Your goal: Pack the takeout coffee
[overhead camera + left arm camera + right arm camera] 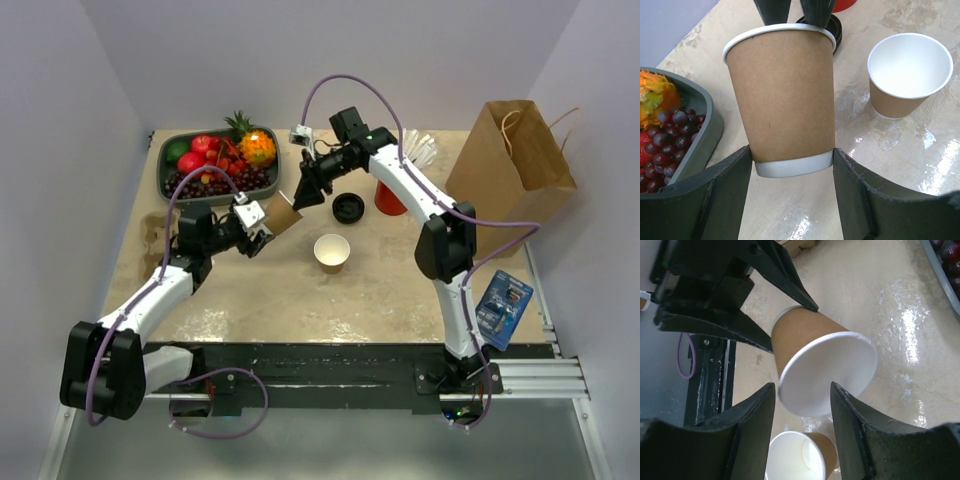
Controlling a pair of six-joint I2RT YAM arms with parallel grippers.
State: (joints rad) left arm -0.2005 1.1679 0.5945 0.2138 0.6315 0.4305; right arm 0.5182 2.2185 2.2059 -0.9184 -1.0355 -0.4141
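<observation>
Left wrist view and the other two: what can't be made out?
Black lid: left wrist view, mostly behind the held cup.
Red cup: top view, partly under the right arm.
Paper bag: top view, inside not visible from this angle.
Right pincer: right wrist view, contact with the cup's rim unclear.

My overhead camera sits above and behind the arms, looking down over the whole table (330, 300) from far off, with the bases at its bottom edge. The left wrist camera peers out past the left gripper (792, 165), hard up against the brown cup (782, 95) and facing the right arm, while the right wrist camera looks the opposite way through the right gripper (802, 395) toward the left arm. Both wrist views share that cup and the second cup (910, 75) standing on the table; the overhead takes in everything.
</observation>
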